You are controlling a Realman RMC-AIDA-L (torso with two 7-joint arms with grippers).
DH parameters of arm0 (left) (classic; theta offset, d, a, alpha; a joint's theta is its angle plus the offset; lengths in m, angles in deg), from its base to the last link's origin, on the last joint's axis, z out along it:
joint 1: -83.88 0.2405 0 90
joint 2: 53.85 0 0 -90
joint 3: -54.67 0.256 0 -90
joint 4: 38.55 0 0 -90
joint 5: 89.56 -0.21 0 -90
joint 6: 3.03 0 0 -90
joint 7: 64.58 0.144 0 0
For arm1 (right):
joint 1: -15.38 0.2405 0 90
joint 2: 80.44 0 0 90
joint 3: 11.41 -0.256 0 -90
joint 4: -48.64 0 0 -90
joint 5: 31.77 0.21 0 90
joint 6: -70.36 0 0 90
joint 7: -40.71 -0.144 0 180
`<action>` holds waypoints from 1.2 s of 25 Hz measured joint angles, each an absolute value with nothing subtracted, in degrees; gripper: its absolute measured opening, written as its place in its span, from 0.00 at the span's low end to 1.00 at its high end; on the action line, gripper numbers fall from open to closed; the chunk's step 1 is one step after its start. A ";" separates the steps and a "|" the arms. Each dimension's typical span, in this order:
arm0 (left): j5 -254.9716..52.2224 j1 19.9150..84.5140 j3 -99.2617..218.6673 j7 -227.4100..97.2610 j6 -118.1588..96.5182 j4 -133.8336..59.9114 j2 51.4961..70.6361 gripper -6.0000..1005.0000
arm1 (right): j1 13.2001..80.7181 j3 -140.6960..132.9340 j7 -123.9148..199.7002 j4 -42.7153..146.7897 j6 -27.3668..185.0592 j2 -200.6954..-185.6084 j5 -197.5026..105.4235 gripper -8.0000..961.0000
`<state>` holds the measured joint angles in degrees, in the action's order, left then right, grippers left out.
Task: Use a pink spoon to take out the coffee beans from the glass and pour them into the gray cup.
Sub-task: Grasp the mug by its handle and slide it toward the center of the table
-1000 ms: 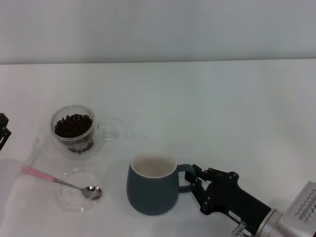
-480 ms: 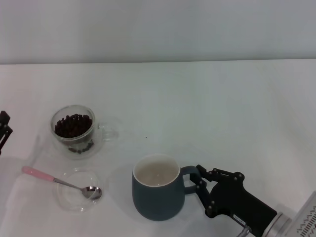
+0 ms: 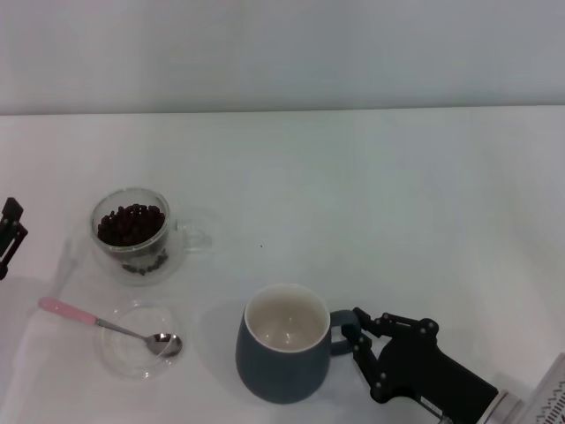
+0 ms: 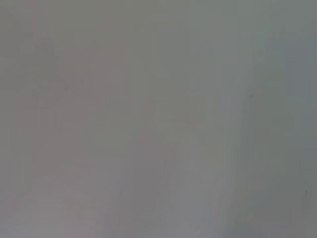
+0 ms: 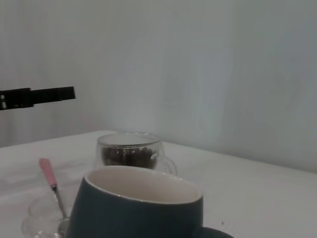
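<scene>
The gray cup (image 3: pixel 281 353) stands out at the front centre of the white table, its cream inside empty; it also shows close up in the right wrist view (image 5: pixel 136 210). My right gripper (image 3: pixel 351 336) is shut on the cup's loop handle. The glass (image 3: pixel 132 231) holding the coffee beans (image 3: pixel 131 223) stands at the left and shows in the right wrist view (image 5: pixel 130 151). The pink spoon (image 3: pixel 69 311) lies in front of the glass with its metal bowl on a flat saucer. My left gripper (image 3: pixel 9 234) is at the far left edge, away from everything.
A flat clear glass saucer (image 3: pixel 124 353) lies left of the cup, under the spoon's bowl. A few beans lie at the glass's base (image 3: pixel 141 263). The left wrist view shows only a grey blur. The white table runs back to a pale wall.
My right gripper has drawn the gray cup toward the front edge and a little to the right; more of its inside shows now. The left gripper has barely moved at the edge.
</scene>
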<state>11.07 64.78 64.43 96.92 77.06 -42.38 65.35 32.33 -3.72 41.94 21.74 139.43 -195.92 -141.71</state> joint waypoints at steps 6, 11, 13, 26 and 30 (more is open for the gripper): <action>11.19 64.26 64.41 96.65 76.79 -42.43 65.33 0.87 | 32.34 -2.83 41.94 21.87 139.37 -195.87 -141.74 0.15; 11.19 63.98 64.43 96.07 76.83 -42.42 65.32 0.87 | 32.37 -1.82 41.94 22.39 139.34 -195.84 -141.83 0.17; 11.19 63.95 64.43 96.03 76.94 -42.42 65.32 0.87 | 32.34 -1.82 41.94 22.45 139.34 -195.84 -141.84 0.18; 11.15 64.16 64.42 95.39 77.27 -42.34 65.32 0.87 | 32.48 -1.13 41.67 22.64 139.69 -195.79 -141.82 0.31; 11.15 64.33 64.42 95.30 77.32 -42.26 65.32 0.87 | 32.22 -1.10 40.12 22.64 139.77 -195.64 -141.80 0.40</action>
<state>11.15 64.33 64.42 95.30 77.32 -42.26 65.32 32.22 -1.10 40.12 22.64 139.77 -195.64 -141.80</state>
